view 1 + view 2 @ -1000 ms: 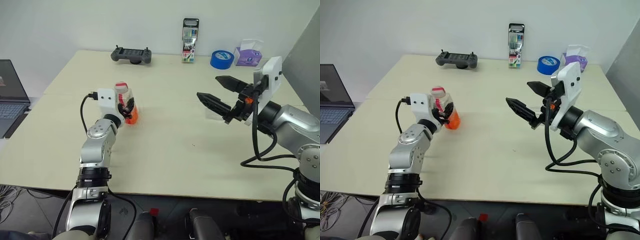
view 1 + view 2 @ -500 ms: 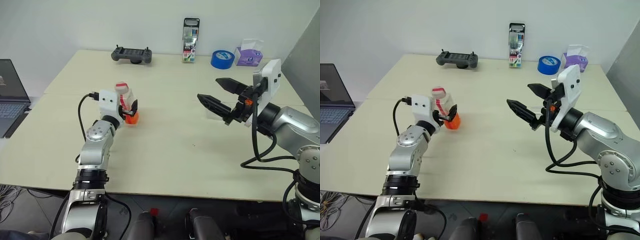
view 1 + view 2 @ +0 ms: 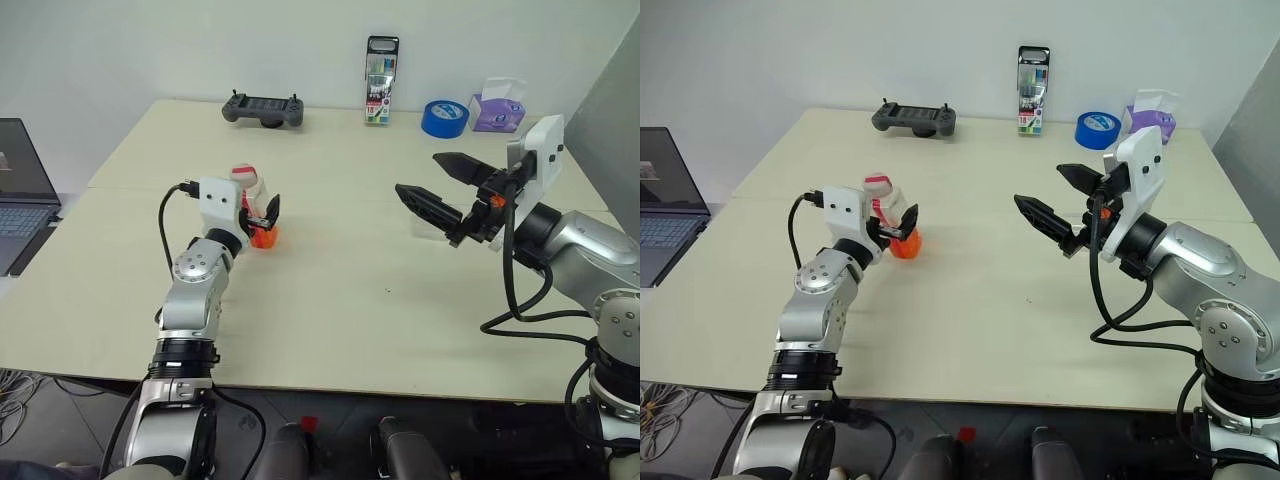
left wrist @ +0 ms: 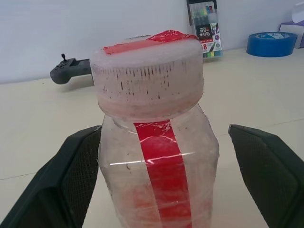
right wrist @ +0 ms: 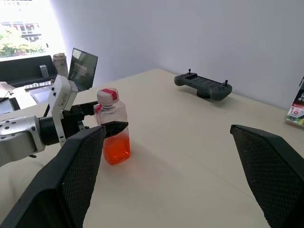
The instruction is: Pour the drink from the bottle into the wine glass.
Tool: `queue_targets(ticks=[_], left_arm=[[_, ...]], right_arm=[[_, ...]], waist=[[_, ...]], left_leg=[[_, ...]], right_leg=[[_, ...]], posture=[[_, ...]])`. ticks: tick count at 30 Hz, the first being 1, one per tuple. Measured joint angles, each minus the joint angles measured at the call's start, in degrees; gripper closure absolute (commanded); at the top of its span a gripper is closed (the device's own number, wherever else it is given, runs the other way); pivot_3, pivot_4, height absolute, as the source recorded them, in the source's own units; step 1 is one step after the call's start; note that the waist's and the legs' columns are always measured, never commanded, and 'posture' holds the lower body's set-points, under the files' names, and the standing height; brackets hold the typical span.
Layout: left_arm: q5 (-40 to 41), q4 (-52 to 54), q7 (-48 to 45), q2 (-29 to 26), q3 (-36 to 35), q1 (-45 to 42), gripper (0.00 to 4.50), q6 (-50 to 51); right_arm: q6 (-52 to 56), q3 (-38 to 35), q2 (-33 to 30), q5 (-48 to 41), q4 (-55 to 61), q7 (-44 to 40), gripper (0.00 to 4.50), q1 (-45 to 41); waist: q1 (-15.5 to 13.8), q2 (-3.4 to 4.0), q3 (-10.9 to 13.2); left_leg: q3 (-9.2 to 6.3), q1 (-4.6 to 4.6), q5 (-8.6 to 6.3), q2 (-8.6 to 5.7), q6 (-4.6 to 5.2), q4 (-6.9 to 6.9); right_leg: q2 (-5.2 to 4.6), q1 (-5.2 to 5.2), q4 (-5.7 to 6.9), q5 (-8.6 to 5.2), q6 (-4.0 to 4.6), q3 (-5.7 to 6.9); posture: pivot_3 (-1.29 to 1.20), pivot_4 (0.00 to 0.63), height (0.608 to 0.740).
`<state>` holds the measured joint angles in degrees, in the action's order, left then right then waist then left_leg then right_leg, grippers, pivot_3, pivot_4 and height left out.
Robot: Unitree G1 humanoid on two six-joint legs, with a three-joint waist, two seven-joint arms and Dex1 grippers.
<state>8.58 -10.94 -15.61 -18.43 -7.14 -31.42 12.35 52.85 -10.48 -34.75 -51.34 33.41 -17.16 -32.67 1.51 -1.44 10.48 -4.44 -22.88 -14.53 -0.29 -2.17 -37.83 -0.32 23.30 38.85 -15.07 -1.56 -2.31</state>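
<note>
Bottle (image 5: 112, 125): clear plastic, red strip label, white-and-red cap screwed on, upright on table. Drink (image 5: 116, 147): orange-red, held in lower part. Wine glass cannot be told.

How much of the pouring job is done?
Nothing is poured yet. The bottle stands on the table with its cap on and the orange drink inside. The left end effector sits open around it; the right end effector is open. Gripping, uncapping, pouring remain.

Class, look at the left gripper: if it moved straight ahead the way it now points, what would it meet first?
The bottle. It stands upright between the open fingers of the left gripper, directly ahead in the left wrist view. The fingers look apart from its sides, though how far ahead the bottle stands is hard to judge.
</note>
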Motion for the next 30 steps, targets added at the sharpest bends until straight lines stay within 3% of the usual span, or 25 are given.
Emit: queue_targets(ticks=[7, 23, 30], left_arm=[[0.63, -0.26, 0.43, 0.14, -0.66, -0.09, 2.63, 0.04], [2.15, 0.18, 0.66, 0.18, -1.71, -2.65, 2.67, 6.22], [4.93, 3.64, -8.76, 0.18, 4.20, -7.82, 2.67, 10.19]], right_arm=[[0.11, -0.01, -0.07, -0.24, 0.00, 0.24, 0.00, -0.01], [-0.15, 0.05, -0.74, 0.71, -1.11, -0.40, 0.00, -0.22], [-0.93, 1.27, -0.28, 2.59, -2.39, -1.14, 0.00, -1.93]], waist=[[0.00, 0.00, 0.00], [0.02, -0.01, 0.00], [0.03, 0.00, 0.01]], left_leg=[[0.00, 0.00, 0.00, 0.00, 0.00, 0.00], [0.01, -0.02, 0.00, -0.01, 0.00, -0.01], [0.07, -0.03, 0.00, -0.04, 0.00, 0.01]], right_leg=[[0.00, 0.00, 0.00, 0.00, 0.00, 0.00], [0.02, 0.00, 0.00, -0.04, -0.06, 0.04], [0.02, 0.00, -0.02, -0.02, -0.03, 0.03]], posture=[[0.00, 0.150, 0.740], [0.00, 0.150, 0.740], [0.00, 0.150, 0.740]])
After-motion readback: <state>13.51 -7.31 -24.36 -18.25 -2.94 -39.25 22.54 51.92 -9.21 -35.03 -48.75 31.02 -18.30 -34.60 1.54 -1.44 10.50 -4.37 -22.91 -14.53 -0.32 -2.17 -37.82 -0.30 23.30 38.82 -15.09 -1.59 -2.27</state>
